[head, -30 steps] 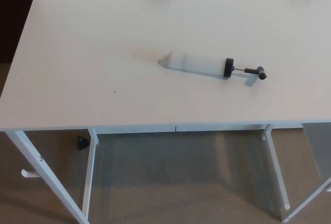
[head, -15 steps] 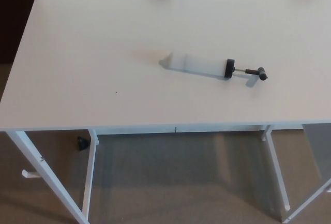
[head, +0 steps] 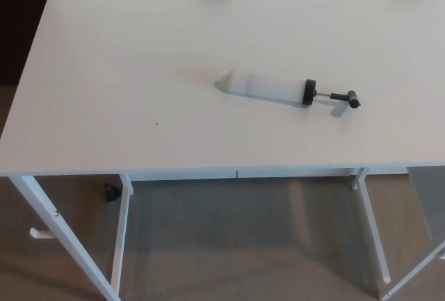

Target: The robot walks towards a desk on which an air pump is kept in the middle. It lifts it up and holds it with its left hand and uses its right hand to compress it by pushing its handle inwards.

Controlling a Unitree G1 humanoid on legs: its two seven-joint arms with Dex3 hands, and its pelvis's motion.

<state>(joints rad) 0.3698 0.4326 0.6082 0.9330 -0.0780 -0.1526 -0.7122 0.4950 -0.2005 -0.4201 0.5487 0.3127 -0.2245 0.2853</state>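
Head view shows a white bench [head: 104, 71] with the air pump [head: 278, 88] lying on its side near the middle, somewhat toward the robot's right. The pump's pale translucent barrel points its tapered nozzle to the robot's left; the black end cap, thin rod and black handle [head: 350, 98] extend to the right, with the rod partly drawn out. Against the picture of one second ago, the whole scene has drifted only slightly, pump and bench edge together, which I judge to be the camera settling and not the pump moving; the walk-up appears close to finished and the pump lies untouched. Neither the left nor the right hand appears in the picture, and no forearm either, so the state of the fingers cannot be told. The lift has not yet begun. Below the bench, white legs and a small dark object [head: 110, 191] on the floor are visible.
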